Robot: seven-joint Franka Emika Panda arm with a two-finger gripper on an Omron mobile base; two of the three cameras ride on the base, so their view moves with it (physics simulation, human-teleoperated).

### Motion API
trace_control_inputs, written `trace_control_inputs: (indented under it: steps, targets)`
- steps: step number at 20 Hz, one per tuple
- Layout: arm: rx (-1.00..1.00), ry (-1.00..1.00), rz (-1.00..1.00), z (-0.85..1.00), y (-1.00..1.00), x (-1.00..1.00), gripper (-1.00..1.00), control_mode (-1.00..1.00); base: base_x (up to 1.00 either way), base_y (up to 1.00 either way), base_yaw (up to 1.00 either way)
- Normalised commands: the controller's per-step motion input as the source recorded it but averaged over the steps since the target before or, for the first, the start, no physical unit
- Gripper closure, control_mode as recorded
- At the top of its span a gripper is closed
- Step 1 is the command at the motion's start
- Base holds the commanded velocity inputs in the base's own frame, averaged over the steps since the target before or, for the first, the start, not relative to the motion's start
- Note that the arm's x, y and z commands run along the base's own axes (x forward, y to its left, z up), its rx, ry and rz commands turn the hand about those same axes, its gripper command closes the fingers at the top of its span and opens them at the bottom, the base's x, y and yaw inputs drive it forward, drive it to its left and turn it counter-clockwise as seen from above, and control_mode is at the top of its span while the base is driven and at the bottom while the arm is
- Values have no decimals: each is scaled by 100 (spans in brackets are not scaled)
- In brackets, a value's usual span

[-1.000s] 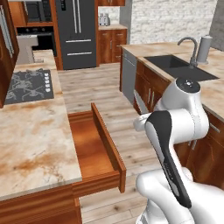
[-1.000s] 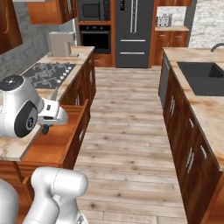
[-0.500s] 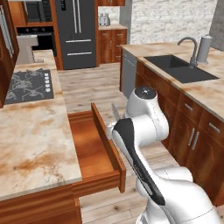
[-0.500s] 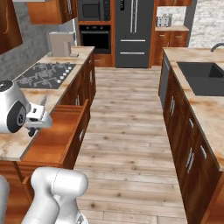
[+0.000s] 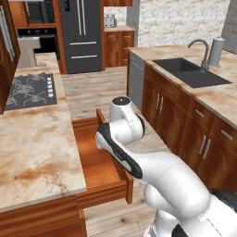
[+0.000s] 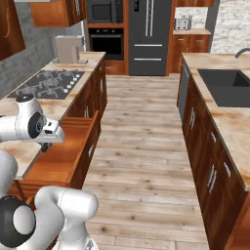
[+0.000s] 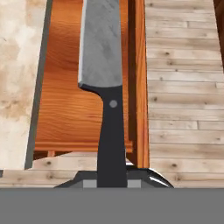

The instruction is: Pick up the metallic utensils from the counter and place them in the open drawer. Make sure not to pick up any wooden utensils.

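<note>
My gripper (image 7: 112, 177) is shut on the black handle of the knife (image 7: 103, 57). Its silver blade points away from the hand, above the open drawer (image 7: 65, 105). The drawer (image 5: 95, 159) is a shallow reddish-brown box pulled out from the beige marbled counter (image 5: 32, 139); its flat bottom is bare. In the right base view my hand (image 6: 45, 139) hangs over the drawer (image 6: 58, 158) next to the counter edge (image 6: 12, 154). The fork and the wooden utensils are out of view.
A gas cooktop (image 5: 30, 90) lies on the counter beyond the drawer. Across the wooden floor aisle (image 6: 141, 146) stands a counter with a dark sink (image 5: 190, 71) and faucet. A dark fridge (image 5: 83, 32) closes the far end.
The arm has swung left from the aisle side toward the counter. The hand has come down over the open drawer with the knife in it.
</note>
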Motion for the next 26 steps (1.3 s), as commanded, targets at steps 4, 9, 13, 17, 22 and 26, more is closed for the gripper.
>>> trace_control_inputs:
  steps: [4, 9, 13, 17, 22, 26]
  targets:
    - [-1, 17, 1, -49, 0, 99, 100, -100, 0, 0, 0]
    - [0, 9, 1, -57, -1, 60, 100, -100, 0, 0, 0]
    - [0, -1, 9, -57, 0, 36, 100, -100, 0, 0, 0]
    - [0, -30, 9, -43, 0, 4, 100, -100, 0, 0, 0]
    - [0, -17, 2, -51, -3, 13, 100, -100, 0, 0, 0]
    - [0, 5, 0, -33, -12, 39, 100, -100, 0, 0, 0]
